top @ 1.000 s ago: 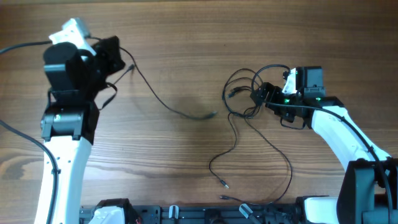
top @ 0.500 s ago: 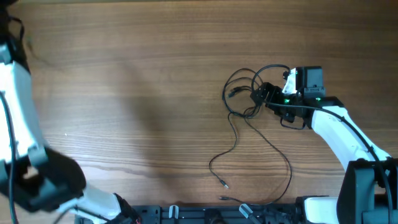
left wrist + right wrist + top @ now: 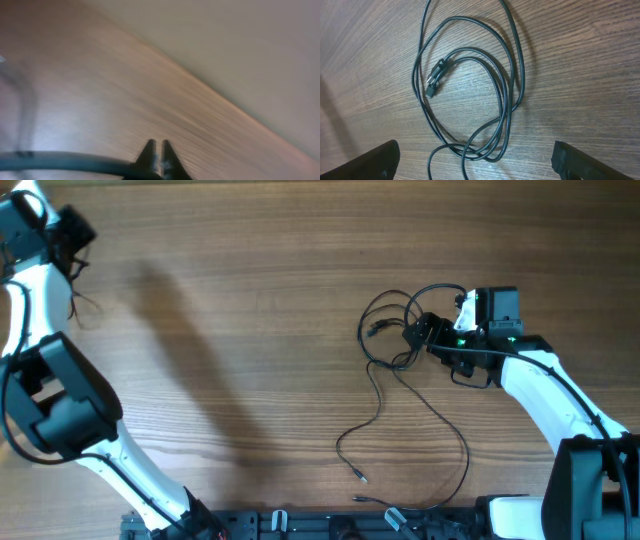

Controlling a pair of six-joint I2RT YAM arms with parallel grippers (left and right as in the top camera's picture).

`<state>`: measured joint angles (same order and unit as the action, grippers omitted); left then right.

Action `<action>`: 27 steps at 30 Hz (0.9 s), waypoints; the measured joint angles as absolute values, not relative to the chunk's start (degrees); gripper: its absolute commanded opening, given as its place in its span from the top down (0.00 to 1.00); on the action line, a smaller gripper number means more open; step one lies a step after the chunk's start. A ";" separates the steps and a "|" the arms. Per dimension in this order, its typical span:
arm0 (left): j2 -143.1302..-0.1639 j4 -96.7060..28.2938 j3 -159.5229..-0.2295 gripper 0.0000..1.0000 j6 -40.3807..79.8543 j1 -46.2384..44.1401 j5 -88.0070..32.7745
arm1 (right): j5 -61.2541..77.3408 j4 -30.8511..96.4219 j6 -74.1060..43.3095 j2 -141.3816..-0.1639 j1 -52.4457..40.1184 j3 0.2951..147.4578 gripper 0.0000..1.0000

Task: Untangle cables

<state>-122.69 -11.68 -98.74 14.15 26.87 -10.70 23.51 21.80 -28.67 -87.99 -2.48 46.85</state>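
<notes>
A wooden worktop (image 3: 260, 320) is seen from above, with the left arm (image 3: 45, 395) stretched out to its far left corner and the right arm (image 3: 545, 385) bent in over its right side. The left claw (image 3: 68, 228) is shown in a motion-blurred wrist view with its tips almost together, closed on a loose cable (image 3: 65, 161) that runs out to the claw's left. The right claw (image 3: 476, 162) is held wide open, its two fingers set well apart at either side of its wrist view. The cables (image 3: 400, 345) are bunched in looping coils on the worktop just ahead of this open claw, none of them gripped by it. From the bunch, thin strands are trailed away from the right claw toward the worktop's near edge. A small plug end (image 3: 435, 80) is seen lying inside the coils, ahead of the right claw and to the left.
</notes>
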 measured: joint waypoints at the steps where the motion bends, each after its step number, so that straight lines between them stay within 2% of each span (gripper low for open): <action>1: -122.69 -12.69 -98.76 0.00 18.31 28.12 -5.89 | 23.51 21.80 -28.67 -87.99 -2.48 46.85 0.00; 2: -122.69 -14.68 -98.76 0.00 23.53 30.22 -1.15 | 23.51 21.78 -28.67 -87.99 -2.48 46.85 0.00; 5: -122.56 -20.86 -98.91 0.00 29.80 32.97 2.72 | 23.51 21.80 -28.67 -87.99 -2.48 46.85 0.00; 8: -122.56 -27.53 -99.13 0.00 33.17 33.08 1.30 | 23.51 21.76 -28.67 -87.99 -2.48 46.85 0.00; 10: -122.56 -37.32 -99.26 0.00 38.30 32.18 -0.47 | 23.51 21.80 -28.67 -87.99 -2.48 46.85 0.00; 15: -122.56 -42.02 -99.29 0.01 45.21 29.56 -2.55 | 23.51 21.78 -28.67 -87.99 -2.48 46.85 0.00; 17: -122.58 -41.19 -100.44 0.01 45.32 27.97 -2.96 | 23.51 21.78 -28.67 -87.99 -2.48 46.85 0.00; 22: -122.69 -38.70 -115.96 0.01 40.12 25.87 1.91 | 23.51 21.78 -28.67 -87.99 -2.48 46.85 0.00; 27: -122.37 -48.07 -121.27 0.00 33.15 26.35 12.34 | 23.51 21.78 -28.67 -87.99 -2.48 46.85 0.00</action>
<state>-122.37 -48.07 -121.27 33.15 26.35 12.34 23.51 21.78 -28.67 -87.99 -2.48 46.85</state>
